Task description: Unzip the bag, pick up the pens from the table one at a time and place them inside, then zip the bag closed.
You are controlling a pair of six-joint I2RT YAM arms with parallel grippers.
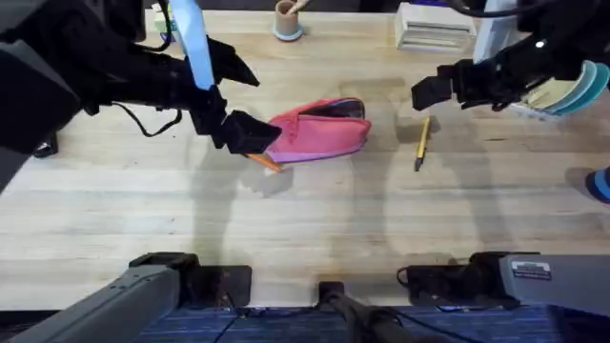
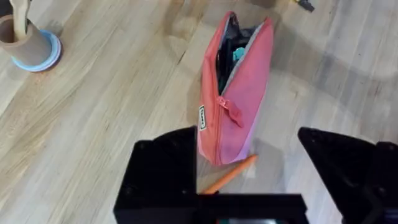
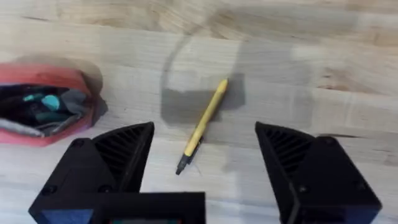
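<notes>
The pink bag [image 1: 319, 131] lies on the table [image 1: 305, 219], its zipper open along the half nearer the right arm; the zipper pull [image 2: 227, 109] sits near the middle. Dark and teal items show inside the open end [image 3: 43, 107]. An orange pen [image 1: 265, 161] lies against the bag's closed end. The yellow pen [image 1: 420, 143] with a dark tip lies to the right of the bag [image 3: 202, 124]. My left gripper [image 1: 246, 100] hangs open above the bag's closed end [image 2: 249, 180]. My right gripper [image 1: 426, 92] hovers open over the yellow pen [image 3: 205, 168].
A brown cup [image 1: 287, 19] on a blue coaster stands at the back [image 2: 28, 40]. A white stack [image 1: 434, 27] sits at the back right. Stacked plates [image 1: 572, 90] lie under the right arm. A blue object [image 1: 600, 183] is at the right edge.
</notes>
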